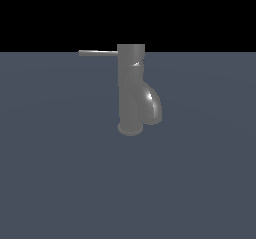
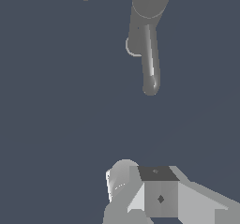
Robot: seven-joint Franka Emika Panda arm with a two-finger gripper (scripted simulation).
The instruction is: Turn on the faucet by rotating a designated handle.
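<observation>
One arm, one faucet, and plenty of bare floor between them. Nearest the wrist camera is the gripper [image 2: 123,185], just a pale blocky lump at the frame edge, and I can't tell whether its jaws are spread or pressed together. It holds nothing that I can see. It sits well apart from the faucet [image 1: 131,90], pointed roughly that way, and doesn't show in the exterior view at all. Farther out, the faucet stands upright on the floor [image 1: 60,183], spout curving down. The handle [image 1: 98,53] sticks out level from the column top toward the exterior view's left. Biggest risk, I'd guess: it's a thin rod, so coming in slightly off could mean bumping the fat spout or sliding off the rod mid-turn.
</observation>
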